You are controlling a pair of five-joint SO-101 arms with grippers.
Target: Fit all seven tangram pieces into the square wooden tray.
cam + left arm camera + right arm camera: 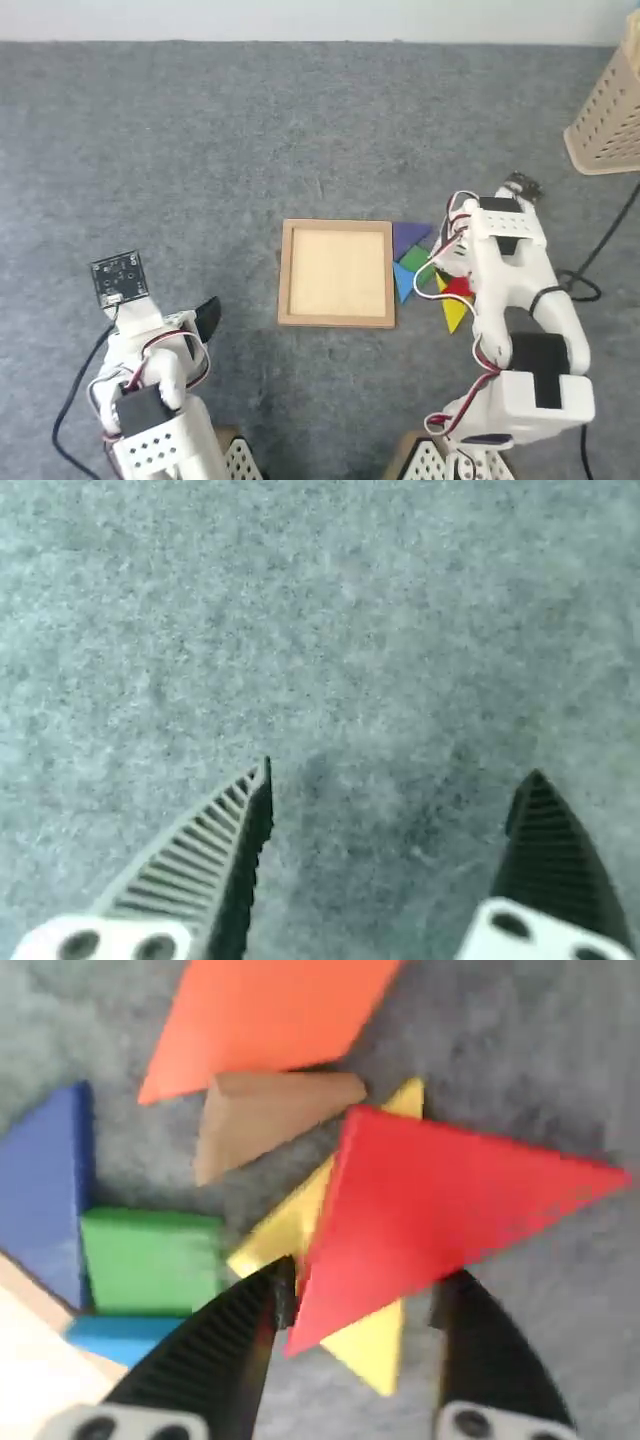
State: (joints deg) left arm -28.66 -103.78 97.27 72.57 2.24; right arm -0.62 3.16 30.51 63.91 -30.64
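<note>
Overlapping red triangle (440, 1215) half hides yellow piece (372, 1348)

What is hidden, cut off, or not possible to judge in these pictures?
High view: the right arm covers the orange parallelogram and the brown triangle.
Right wrist view: the red triangle covers most of the yellow triangle; whether it is lifted or lies on it cannot be told.
Right wrist view: the picture edge cuts the square wooden tray down to one corner.
</note>
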